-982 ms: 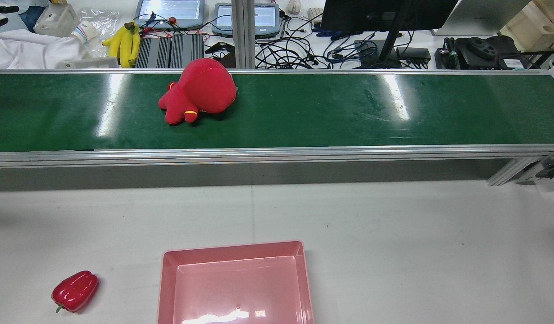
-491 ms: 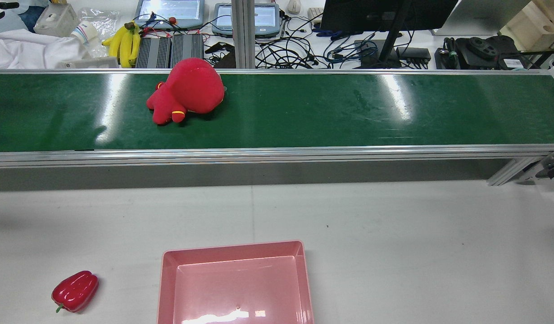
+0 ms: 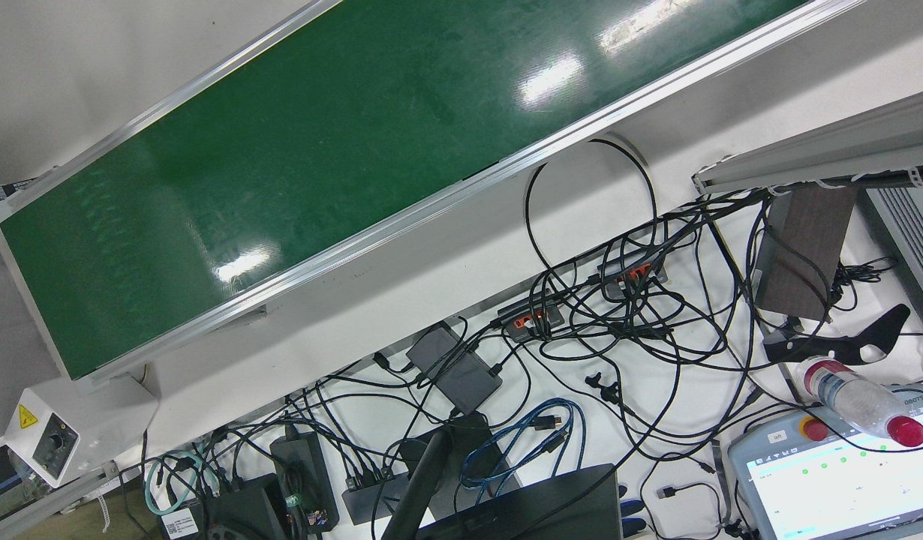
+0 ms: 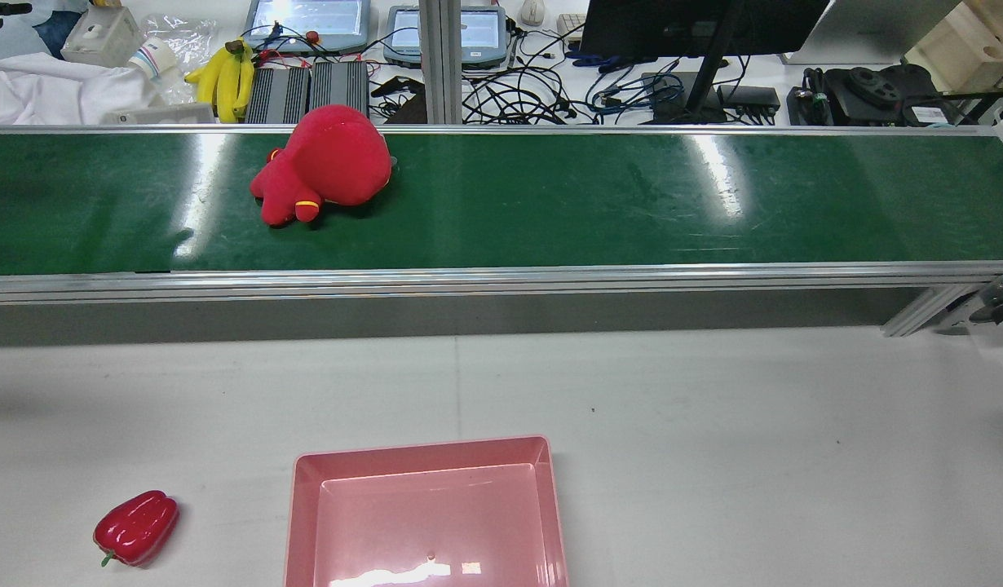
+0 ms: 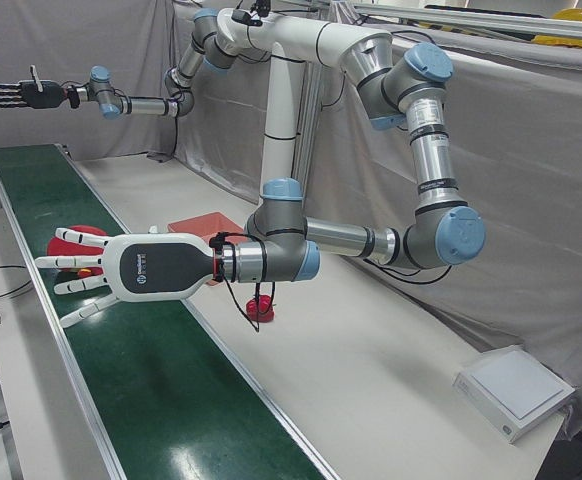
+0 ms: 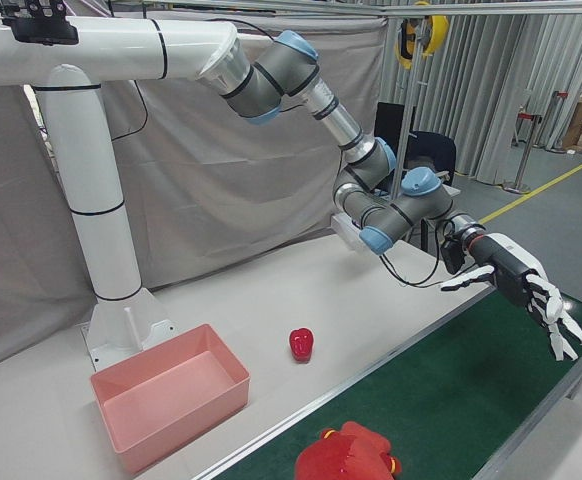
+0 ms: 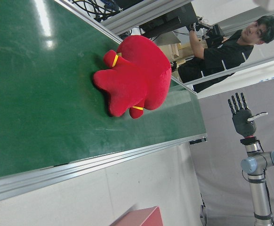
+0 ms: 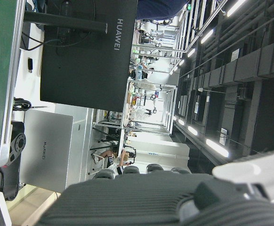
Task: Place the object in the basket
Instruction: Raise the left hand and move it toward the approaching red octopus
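A red plush toy (image 4: 322,163) lies on the green conveyor belt (image 4: 550,204), left of centre in the rear view. My left hand (image 5: 121,270), white, hovers open over the belt with its fingers spread well to the left of the plush toy (image 5: 71,240); the left hand view shows the plush toy (image 7: 134,80) on the belt. My right hand (image 5: 21,93), black, is raised open far down the belt. The pink basket (image 4: 424,452) stands empty on the white table. A red bell pepper (image 4: 136,527) lies to its left.
Behind the belt are bananas (image 4: 224,77), teach pendants, a monitor and tangled cables (image 3: 619,315). A person in black (image 7: 221,52) sits beyond the belt's far side. A flat white box (image 5: 516,390) lies at the table's end.
The plush toy has travelled left along the belt. The basket and the pepper have not moved.
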